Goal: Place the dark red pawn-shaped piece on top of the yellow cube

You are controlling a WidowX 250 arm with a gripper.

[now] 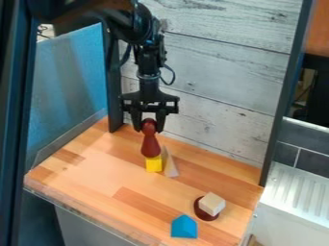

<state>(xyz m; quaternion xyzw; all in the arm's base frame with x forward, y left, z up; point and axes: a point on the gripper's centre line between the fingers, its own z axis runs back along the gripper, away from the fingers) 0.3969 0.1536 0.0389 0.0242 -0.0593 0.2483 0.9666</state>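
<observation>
Whitewashed planks make up the wall (218, 53) across the upper middle of the frame, and below it a wooden tabletop (96, 178) slants from the left down to the lower right. A blue panel (67, 91) stands along the left side. Beyond the table's right edge, at the right of the frame, lies a pale ribbed drainboard (298, 192). The black arm (138, 33) comes in from the upper left, and its gripper (148, 129) hangs above the rear part of the table, near the planks. The claw is clamped on the head of a dark red pin (150, 145), upright just left of the frame's middle. The pin's wide lower end meets the top of a small yellow block (153, 164); whether its weight rests there I cannot tell. Just right of these two stands a slim natural-wood cone (170, 166). At the lower right, well apart from them, a dark red round piece (204, 215) lies on the boards, with a pale wooden cube (211, 203) over it. Below and left of that pair, a blue roof-shaped block (183, 227) sits near the front edge, at the bottom of the frame.
</observation>
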